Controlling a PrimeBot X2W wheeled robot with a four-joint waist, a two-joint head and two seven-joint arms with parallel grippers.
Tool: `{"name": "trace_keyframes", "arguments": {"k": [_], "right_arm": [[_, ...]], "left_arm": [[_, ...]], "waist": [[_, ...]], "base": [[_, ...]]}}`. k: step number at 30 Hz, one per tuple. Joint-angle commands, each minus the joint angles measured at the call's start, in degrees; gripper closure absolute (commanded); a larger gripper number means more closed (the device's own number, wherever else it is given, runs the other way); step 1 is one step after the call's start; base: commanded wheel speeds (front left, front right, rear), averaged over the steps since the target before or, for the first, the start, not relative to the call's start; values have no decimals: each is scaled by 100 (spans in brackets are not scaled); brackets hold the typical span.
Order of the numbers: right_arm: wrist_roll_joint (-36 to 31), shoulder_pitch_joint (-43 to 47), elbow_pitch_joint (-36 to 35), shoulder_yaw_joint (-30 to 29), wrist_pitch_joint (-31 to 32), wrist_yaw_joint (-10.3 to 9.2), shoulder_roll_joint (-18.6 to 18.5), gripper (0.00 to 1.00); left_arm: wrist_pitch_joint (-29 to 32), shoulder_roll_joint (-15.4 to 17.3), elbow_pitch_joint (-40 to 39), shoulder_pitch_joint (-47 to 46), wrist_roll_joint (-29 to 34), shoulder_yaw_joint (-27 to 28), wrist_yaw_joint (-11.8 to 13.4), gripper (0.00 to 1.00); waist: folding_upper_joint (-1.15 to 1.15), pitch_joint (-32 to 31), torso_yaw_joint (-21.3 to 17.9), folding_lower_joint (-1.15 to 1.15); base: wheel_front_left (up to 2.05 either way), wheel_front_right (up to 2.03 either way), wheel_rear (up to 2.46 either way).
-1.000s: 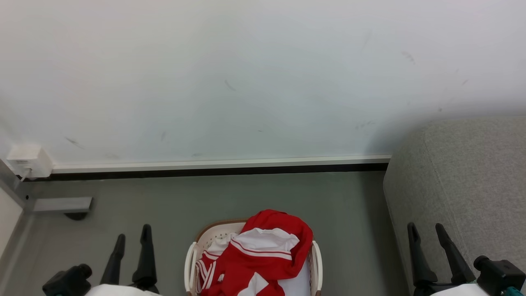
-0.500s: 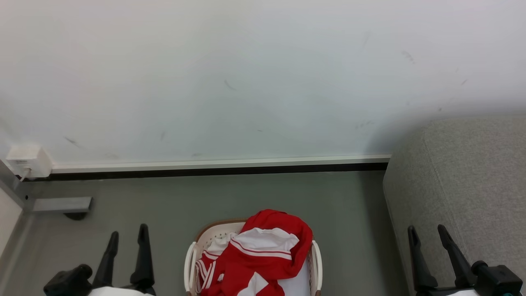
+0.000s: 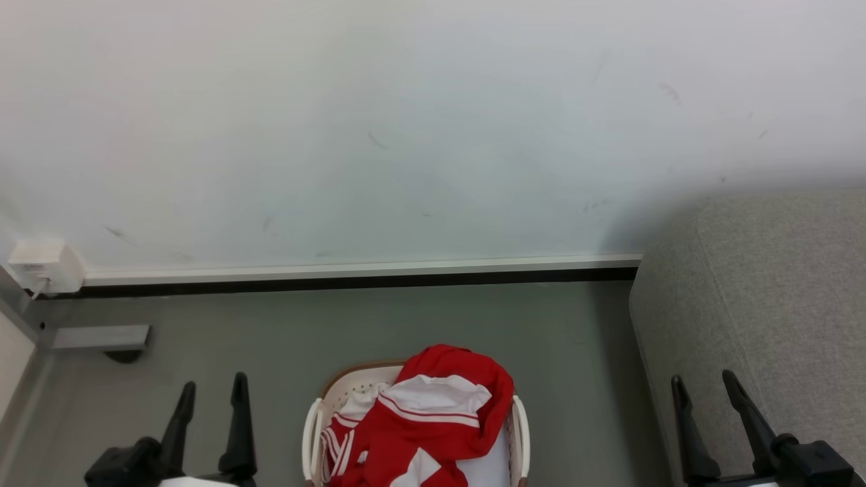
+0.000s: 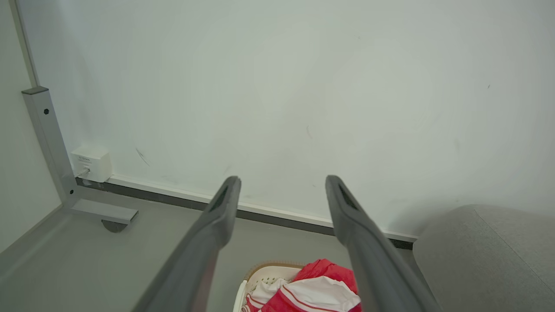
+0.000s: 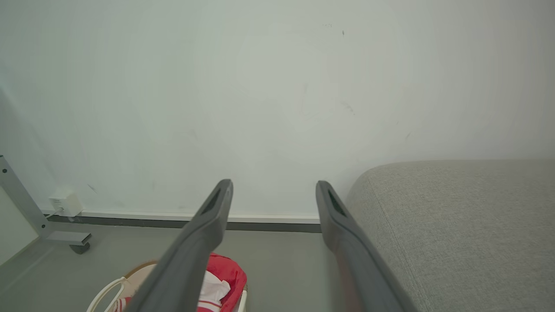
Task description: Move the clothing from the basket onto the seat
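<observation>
Red and white clothing [image 3: 433, 419] is heaped in the cream-white basket [image 3: 313, 429] at the bottom middle of the head view, spilling over its right rim. The light-grey seat [image 3: 778, 297] rises on the right. My left gripper [image 3: 211, 387] stands open to the left of the basket, empty. My right gripper [image 3: 703, 382] is open in front of the seat's edge, empty. The left wrist view shows the clothing [image 4: 316, 290] and basket [image 4: 264, 277] below my open left gripper [image 4: 282, 184]. The right wrist view has the clothing [image 5: 225, 273] low behind the left finger of my open right gripper [image 5: 273, 187], seat [image 5: 468, 225] at right.
A pale wall with a white skirting strip [image 3: 365, 268] closes the far side. A white socket box [image 3: 46, 264] and a grey metal frame foot [image 3: 101, 336] stand at the left. Grey floor [image 3: 419, 325] lies between the basket and the wall.
Both grippers have turned slightly, nearly in place. The basket, clothing and seat have stayed put.
</observation>
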Motion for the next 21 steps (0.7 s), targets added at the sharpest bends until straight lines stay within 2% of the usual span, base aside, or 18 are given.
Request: {"name": "trace_keyframes", "arguments": {"k": [1, 21], "right_arm": [[-116, 57, -16, -16, -40, -10, -53, 0], [-505, 131, 129, -168, -256, -12, -55, 0]], "left_arm": [[-43, 52, -2, 61, 120, 27, -22, 0], [-253, 55, 213, 146, 900, 128, -42, 0]], "waist": [[0, -1, 0, 0], [0, -84, 69, 0]], "base": [[0, 0, 0], [0, 0, 0]]}}
